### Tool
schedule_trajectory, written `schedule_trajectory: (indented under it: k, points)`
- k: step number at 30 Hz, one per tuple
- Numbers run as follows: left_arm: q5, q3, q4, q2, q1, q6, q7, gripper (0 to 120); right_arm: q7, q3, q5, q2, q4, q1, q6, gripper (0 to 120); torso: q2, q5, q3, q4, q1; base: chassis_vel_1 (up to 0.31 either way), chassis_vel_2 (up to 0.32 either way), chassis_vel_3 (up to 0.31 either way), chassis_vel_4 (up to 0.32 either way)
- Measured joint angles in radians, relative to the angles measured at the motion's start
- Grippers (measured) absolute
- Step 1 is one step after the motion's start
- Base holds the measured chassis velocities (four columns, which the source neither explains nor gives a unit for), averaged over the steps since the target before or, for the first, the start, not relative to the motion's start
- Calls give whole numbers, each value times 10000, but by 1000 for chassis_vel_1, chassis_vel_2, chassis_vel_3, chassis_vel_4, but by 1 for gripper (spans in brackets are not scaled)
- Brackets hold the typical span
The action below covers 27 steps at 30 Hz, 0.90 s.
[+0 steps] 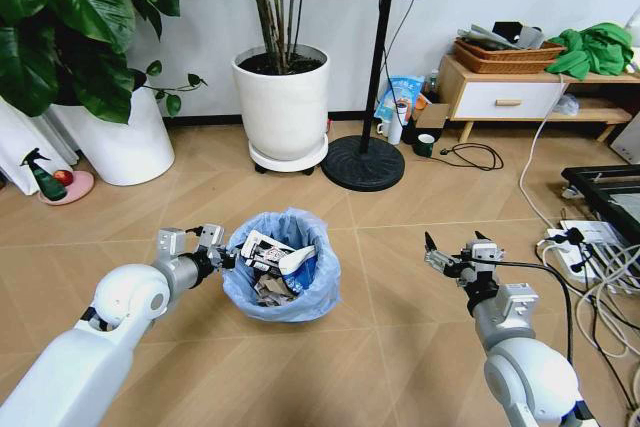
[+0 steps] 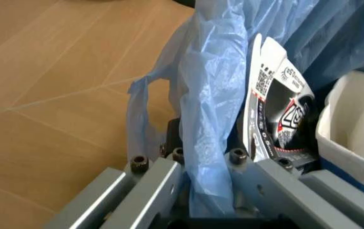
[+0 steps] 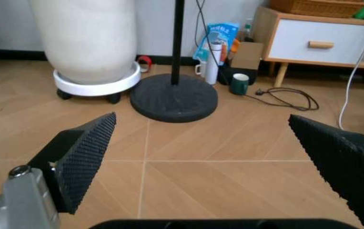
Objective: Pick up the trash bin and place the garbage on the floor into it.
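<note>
The trash bin, lined with a crinkled light-blue bag, is low in front of me, left of centre. I cannot tell whether it rests on the floor. Garbage fills it: a black-and-white printed packet and a white carton. My left gripper is shut on the bin's near-left rim, one finger outside and the other inside the bag. To the right, my right gripper hangs over bare floor, its ribbed pads wide apart and nothing between them.
Two big white plant pots and a fan's round black base stand behind the bin. A green spray bottle is at far left. Cables and a power strip lie at right, near a low cabinet.
</note>
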Motion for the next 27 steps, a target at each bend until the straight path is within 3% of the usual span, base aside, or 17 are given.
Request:
schedule_trajectory:
  k: [27]
  points:
    - [-36,-96,-55,48,-5,0,19,0,-58,-135,-105,49,0,-83,18,100,0,0,0,1,0,140,141,-140,-140]
